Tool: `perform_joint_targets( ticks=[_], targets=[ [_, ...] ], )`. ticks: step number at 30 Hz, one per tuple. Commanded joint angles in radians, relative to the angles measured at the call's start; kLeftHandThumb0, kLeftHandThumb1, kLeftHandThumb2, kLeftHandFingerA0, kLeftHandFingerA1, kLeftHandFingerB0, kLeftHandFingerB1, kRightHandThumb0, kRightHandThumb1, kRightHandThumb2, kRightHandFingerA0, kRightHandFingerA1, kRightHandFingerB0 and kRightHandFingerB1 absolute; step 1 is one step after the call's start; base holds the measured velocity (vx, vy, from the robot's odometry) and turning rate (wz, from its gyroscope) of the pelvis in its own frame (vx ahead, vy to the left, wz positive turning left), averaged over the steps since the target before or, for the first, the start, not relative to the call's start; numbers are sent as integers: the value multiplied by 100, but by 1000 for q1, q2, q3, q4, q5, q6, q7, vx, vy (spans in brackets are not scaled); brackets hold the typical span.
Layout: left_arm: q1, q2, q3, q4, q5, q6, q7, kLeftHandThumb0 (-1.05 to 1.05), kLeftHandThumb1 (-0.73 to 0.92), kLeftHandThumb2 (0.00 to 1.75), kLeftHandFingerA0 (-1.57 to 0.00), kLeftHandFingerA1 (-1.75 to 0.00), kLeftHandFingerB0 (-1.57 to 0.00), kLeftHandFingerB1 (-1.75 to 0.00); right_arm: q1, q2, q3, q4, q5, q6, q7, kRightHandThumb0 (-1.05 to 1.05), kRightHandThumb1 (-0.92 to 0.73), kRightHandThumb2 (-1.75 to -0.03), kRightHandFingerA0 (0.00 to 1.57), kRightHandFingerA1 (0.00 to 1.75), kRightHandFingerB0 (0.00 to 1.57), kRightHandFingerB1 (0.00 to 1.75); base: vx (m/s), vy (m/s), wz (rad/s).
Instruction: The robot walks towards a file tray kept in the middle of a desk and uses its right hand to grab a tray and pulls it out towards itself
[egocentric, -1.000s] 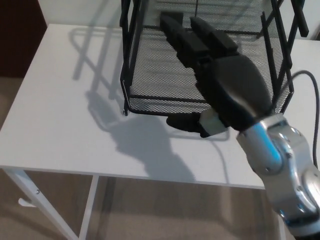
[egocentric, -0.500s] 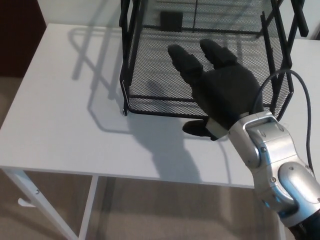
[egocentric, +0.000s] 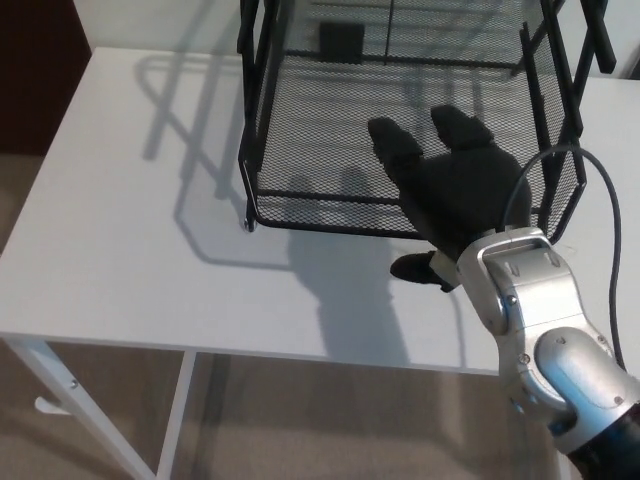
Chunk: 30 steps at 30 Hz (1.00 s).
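**Right hand over the front rim of the mesh tray**

The file tray (egocentric: 330, 140) is black wire mesh in a thin black rod frame, sitting at the middle-rear of the white desk (egocentric: 130, 240). Its floor is a fine, see-through grid, and the low front wall has rounded corners. Upright black posts rise from the corners and run out of the top of the picture, so how tall the rack is cannot be told. The tray's open front faces the robot, and its sides run from front to back of the desk.

The right hand (egocentric: 455, 195), matte black on a silver metal wrist, lies across the tray's front rim near the right corner. Its two thick fingers (egocentric: 395, 150) reach over the mesh floor, apart from each other, while the thumb (egocentric: 415, 267) sits below and outside the front wall, over the desk. Fingers and thumb are not pinching the rim. A black cable (egocentric: 590, 180) loops off the wrist on the right.

The desk is smooth and flat, with bare surface on the left of the tray and a strip in front, up to the near edge. White legs (egocentric: 60, 385) show below, on beige floor (egocentric: 280, 420).
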<state>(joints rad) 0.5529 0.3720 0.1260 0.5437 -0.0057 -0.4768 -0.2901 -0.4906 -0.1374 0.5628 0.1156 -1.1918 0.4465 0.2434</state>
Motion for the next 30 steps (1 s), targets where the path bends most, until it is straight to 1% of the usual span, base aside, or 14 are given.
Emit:
perform_joint_targets(
  ticks=[1, 3, 5, 11, 14, 16, 21, 30],
  targets=[
    [-3, 17, 7, 6, -2, 25, -10, -48, 32, 62, -52, -47, -35, -42, -30, 10, -1, 51, -23, 59, 21, -80, -51, -83, 0, 0, 0, 0, 0, 0, 0],
    [-3, 17, 7, 3, -2, 24, -12, -48, 32, 63, -52, -47, -36, -42, -33, 13, -2, 73, -16, 64, 28, -81, -51, -83, 0, 0, 0, 0, 0, 0, 0],
    [-6, 14, 9, 11, -8, 19, -15, -45, 32, 61, -52, -47, -37, -42, -30, 14, -4, 93, -6, 57, 11, -80, -51, -83, 0, 0, 0, 0, 0, 0, 0],
    [-2, 15, 8, -16, 1, 24, -10, -47, 32, 62, -53, -47, -36, -42, -19, 16, -10, 122, 11, 39, -29, -81, -51, -83, 0, 0, 0, 0, 0, 0, 0],
    [-20, 15, 11, 26, -7, 1, -19, -47, 32, 62, -53, -47, -36, -42, 0, 17, 6, 95, -5, 54, 5, -82, -53, -84, 0, 1, 0, 0, 0, 0, 0],
    [-18, 14, 11, 20, -9, 9, -20, -47, 32, 62, -53, -47, -36, -42, 4, 15, 10, 91, -8, 56, 5, -82, -53, -84, 0, 1, 0, 0, 0, 0, 0],
    [1, 19, 13, -17, -4, 25, -15, -50, 33, 63, -53, -47, -37, -42, 71, 15, 35, 46, -8, 44, -15, -81, -51, -83, 0, 0, 0, 0, 0, 0, 0],
    [9, 20, 12, -40, 10, 33, -2, -50, 32, 63, -55, -47, -37, -43, 140, 3, 54, 7, -21, 45, -26, -82, -51, -84, 0, 1, 0, 0, 0, 0, 0]
  ],
)
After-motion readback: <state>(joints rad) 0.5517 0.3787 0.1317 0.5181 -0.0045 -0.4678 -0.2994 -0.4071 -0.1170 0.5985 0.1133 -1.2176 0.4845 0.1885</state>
